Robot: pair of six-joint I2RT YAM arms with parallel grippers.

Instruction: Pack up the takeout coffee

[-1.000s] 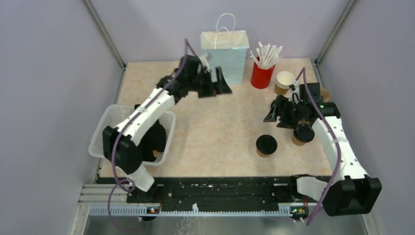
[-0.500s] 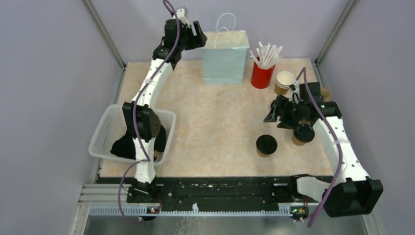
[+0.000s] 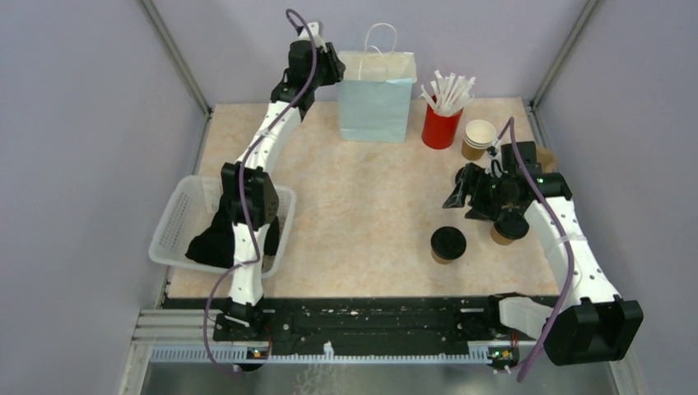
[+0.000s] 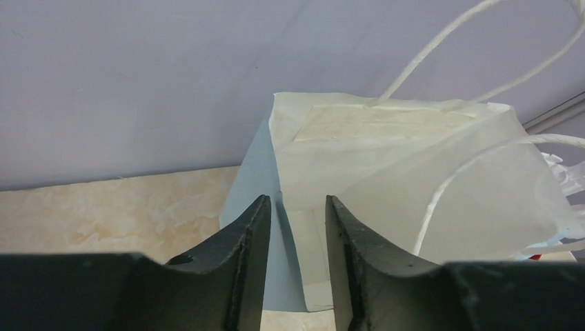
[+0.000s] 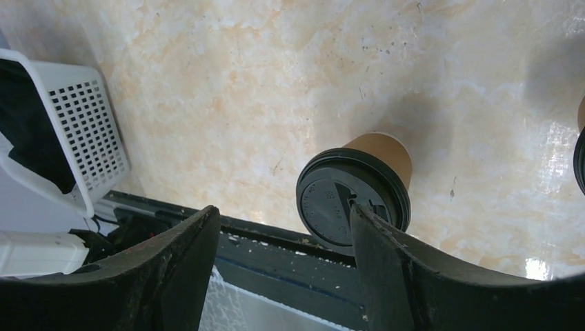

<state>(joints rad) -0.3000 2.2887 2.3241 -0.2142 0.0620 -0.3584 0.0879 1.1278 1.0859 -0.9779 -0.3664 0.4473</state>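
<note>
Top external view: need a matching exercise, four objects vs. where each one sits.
Objects:
1. pale blue paper bag
2. red cup of straws
3. white mesh basket
4. free-standing lidded kraft cup

Places:
A. near left corner
B. far edge, middle
C. far side, just right of the bag
D. near side, right of centre

Pairs: 1-B, 2-C, 3-A, 4-D
</note>
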